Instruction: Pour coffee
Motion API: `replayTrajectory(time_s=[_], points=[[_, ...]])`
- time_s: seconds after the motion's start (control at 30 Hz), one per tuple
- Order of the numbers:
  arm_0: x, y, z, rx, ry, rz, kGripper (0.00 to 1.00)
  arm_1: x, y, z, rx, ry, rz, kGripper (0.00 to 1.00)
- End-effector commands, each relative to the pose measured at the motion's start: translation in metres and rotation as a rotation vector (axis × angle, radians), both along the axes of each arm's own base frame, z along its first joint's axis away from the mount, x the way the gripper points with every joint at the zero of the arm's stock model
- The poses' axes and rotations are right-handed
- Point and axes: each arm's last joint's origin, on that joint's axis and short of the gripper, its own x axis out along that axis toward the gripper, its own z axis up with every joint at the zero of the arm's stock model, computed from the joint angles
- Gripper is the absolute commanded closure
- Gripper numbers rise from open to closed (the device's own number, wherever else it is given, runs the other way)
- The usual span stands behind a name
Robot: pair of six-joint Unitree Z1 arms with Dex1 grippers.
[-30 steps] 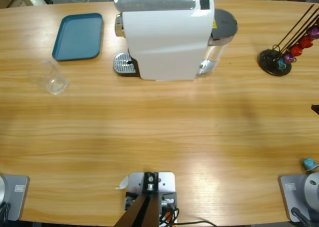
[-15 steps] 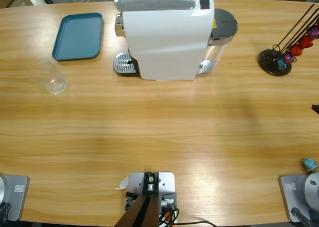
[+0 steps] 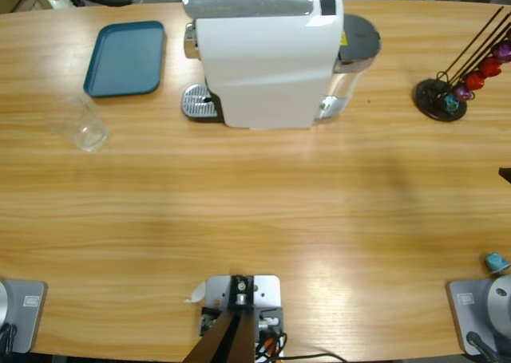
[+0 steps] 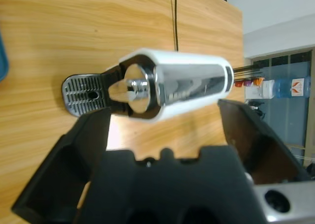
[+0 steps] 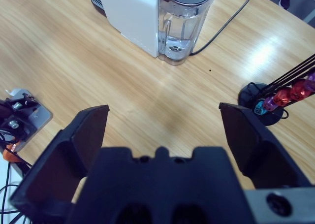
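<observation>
coffee machine [image 3: 267,60]: 1, white body, chrome front spout, grey drip grate on its left in the high view, clear water tank at the back; stands at the far middle of the table [image 3: 255,211]
glass [image 3: 80,124]: 1, clear, empty-looking from above, near the table's left end, just in front of the tray; coffee inside cannot be told
tray [image 3: 125,57]: 1, teal, rounded corners, nothing on it, left of the machine
capsule rack [image 3: 459,76]: 1, black round base with thin black rods, at the far right; red, purple and teal capsules on it, exact count unclear
loose capsule [image 3: 496,262]: 1, teal, at the right edge near the front
writing: yellow sticker on the machine's rear, unreadable; red-and-white label on a blue bottle in the left wrist view's background, unreadable
left gripper [image 4: 165,130]: jaws spread wide, holding nothing, aimed at the machine's spout end
right gripper [image 5: 165,128]: jaws spread wide, holding nothing, above bare table, facing the water tank and rack
arms: a dark tip of the right gripper shows at the right edge in the high view
</observation>
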Motion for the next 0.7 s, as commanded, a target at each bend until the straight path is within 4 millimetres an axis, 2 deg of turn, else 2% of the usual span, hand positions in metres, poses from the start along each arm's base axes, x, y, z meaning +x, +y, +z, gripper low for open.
replayTrajectory(time_s=[0.03,0.1,0.2,0.23,0.33,0.37,0.4,0.5,0.6,0.63,0.67,0.7], points=[[0.056,-0.038,-0.049,-0.101,0.163,-0.137,0.069,-0.002,-0.002,-0.009,-0.008,0.012,-0.007,0.027],[0.059,-0.041,-0.053,-0.118,0.185,-0.16,0.099,-0.001,-0.001,-0.008,-0.008,0.013,-0.007,0.027],[0.059,-0.042,-0.054,-0.117,0.191,-0.161,0.265,-0.002,-0.001,-0.008,-0.006,0.013,-0.004,0.027],[0.058,-0.041,-0.053,-0.118,0.189,-0.162,0.368,-0.001,-0.001,-0.008,-0.006,0.014,-0.004,0.027],[0.053,-0.038,-0.048,-0.118,0.178,-0.162,0.482,-0.001,-0.001,-0.008,-0.006,0.014,-0.003,0.027],[0.051,-0.037,-0.048,-0.114,0.18,-0.16,0.493,-0.001,-0.001,-0.008,-0.006,0.014,-0.003,0.027],[0.048,-0.034,-0.047,-0.107,0.181,-0.153,0.565,-0.001,-0.001,-0.008,-0.006,0.014,-0.003,0.027],[0.044,-0.03,-0.046,-0.091,0.192,-0.13,0.578,-0.002,-0.001,-0.008,-0.005,0.013,-0.003,0.032],[0.041,-0.029,-0.044,-0.086,0.183,-0.126,0.819,-0.002,-0.001,-0.008,-0.004,0.013,-0.003,0.032],[0.04,-0.028,-0.042,-0.085,0.178,-0.123,0.959,-0.002,-0.001,-0.008,-0.004,0.013,-0.003,0.032],[0.038,-0.027,-0.04,-0.081,0.168,-0.118,1.0,-0.002,-0.001,-0.008,-0.004,0.013,-0.003,0.032],[0.036,-0.026,-0.038,-0.075,0.158,-0.111,1.0,-0.002,-0.001,-0.008,-0.004,0.013,-0.003,0.032]])
